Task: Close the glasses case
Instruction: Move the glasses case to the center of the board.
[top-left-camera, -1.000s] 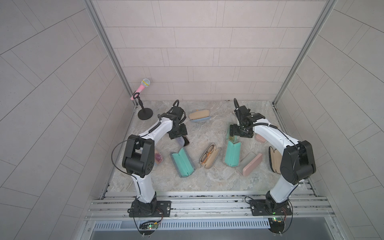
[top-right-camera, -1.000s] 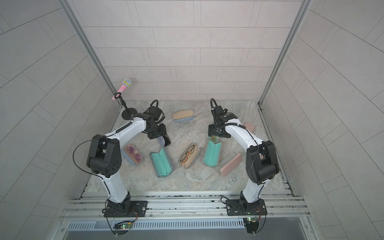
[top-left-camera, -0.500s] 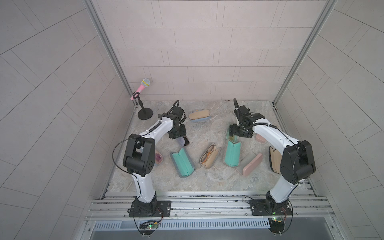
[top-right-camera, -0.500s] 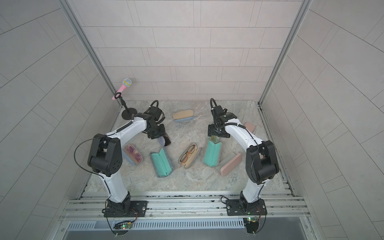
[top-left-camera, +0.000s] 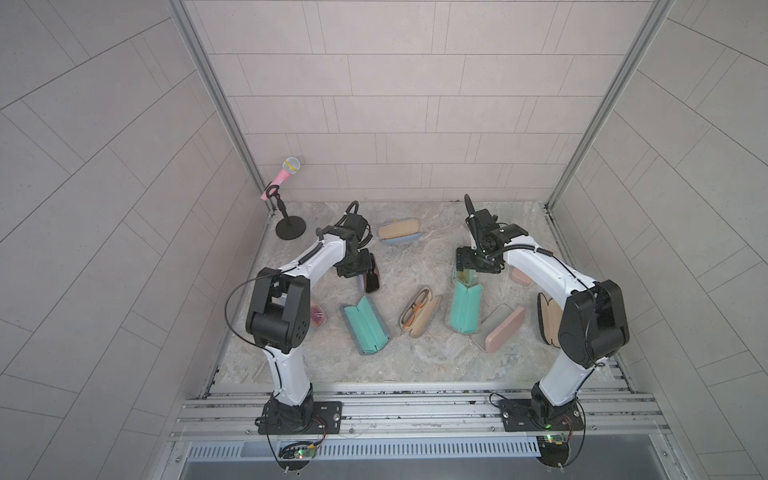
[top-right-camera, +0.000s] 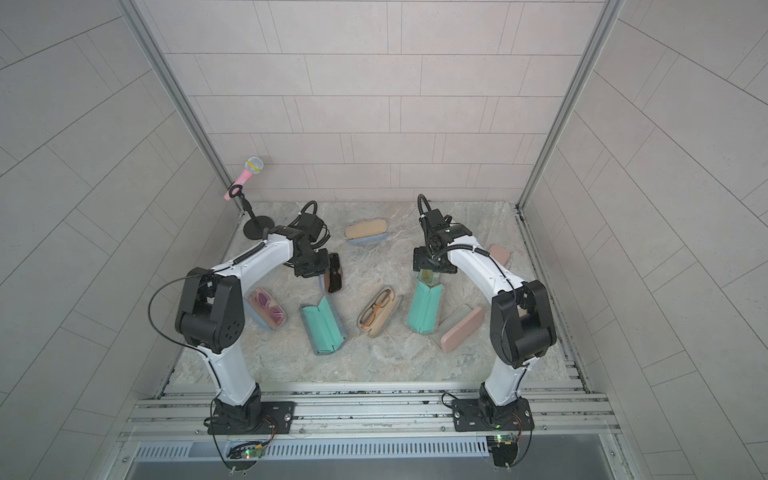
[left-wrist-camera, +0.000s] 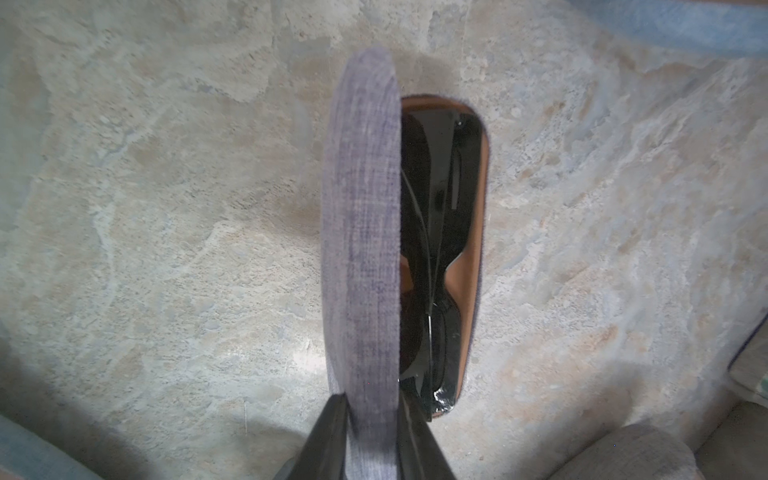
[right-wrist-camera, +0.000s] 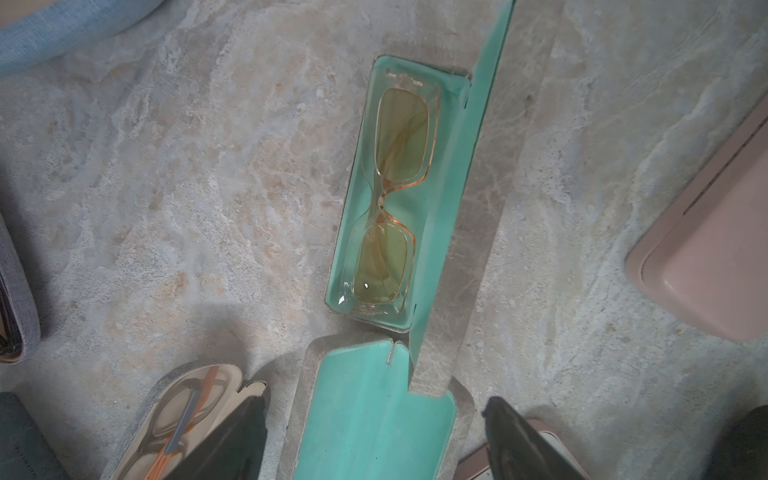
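Pinching the stiff, light lid (left-wrist-camera: 361, 232) at its rim, the left claw (left-wrist-camera: 372, 419) seems closed on it, the right claw (right-wrist-camera: 374, 401) gaping empty.

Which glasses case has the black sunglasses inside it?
The grey case with orange lining, its lid standing between the left end effector's fingers. No other open case shows black glasses.

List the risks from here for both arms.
1. The left fingers pinch only one end of the grey lid. It may slip or twist on the way down and catch the black sunglasses.
2. The right fingers hang open astride the teal case flap. One sits close to the beige case and could nudge it.
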